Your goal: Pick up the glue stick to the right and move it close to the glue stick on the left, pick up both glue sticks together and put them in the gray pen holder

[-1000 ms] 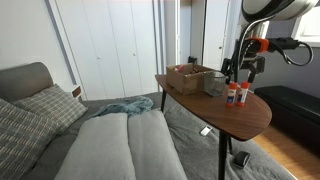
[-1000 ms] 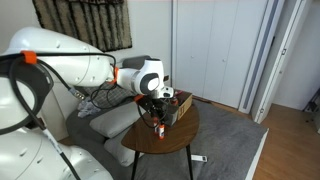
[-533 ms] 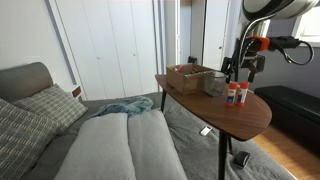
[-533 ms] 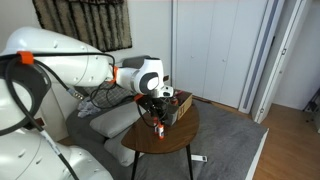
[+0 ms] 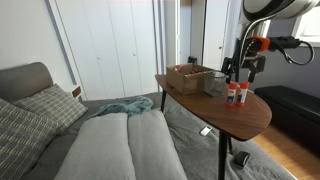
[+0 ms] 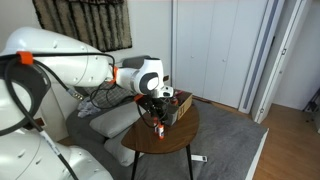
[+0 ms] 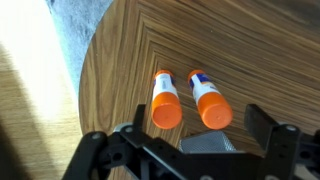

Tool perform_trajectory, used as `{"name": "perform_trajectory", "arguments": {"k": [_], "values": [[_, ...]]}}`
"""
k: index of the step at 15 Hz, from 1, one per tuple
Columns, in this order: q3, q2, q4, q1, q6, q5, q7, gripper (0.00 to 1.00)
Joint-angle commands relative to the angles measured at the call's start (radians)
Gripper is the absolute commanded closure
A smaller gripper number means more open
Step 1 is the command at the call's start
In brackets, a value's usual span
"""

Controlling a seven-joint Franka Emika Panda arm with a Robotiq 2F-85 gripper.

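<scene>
While the jaws hang spread wide open, gripping nothing, both glue sticks (image 7: 165, 102) stand upright on the desk (image 7: 250, 50) right below the gap between them, side by side and nearly touching. Long axes are vertical, with the orange ends pointing up at the wrist camera and the white labelled bodies running down to the wood. In an exterior view the gray pen holder (image 5: 215, 84) sits off to one side of the jaws, just beside a cardboard box (image 5: 190, 77).

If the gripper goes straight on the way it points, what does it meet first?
Likely the orange tops of both glue sticks, standing under the open gripper; then the table. Depth is unclear.
</scene>
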Motion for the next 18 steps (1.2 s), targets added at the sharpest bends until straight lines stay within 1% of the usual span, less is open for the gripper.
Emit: {"name": "perform_trajectory", "arguments": {"k": [1,18], "values": [[0.003,0.002,-0.011,-0.013,0.021,-0.018,-0.002,0.0],[-0.012,0.075,-0.005,-0.001,0.037,0.004,-0.038,0.0]]}}
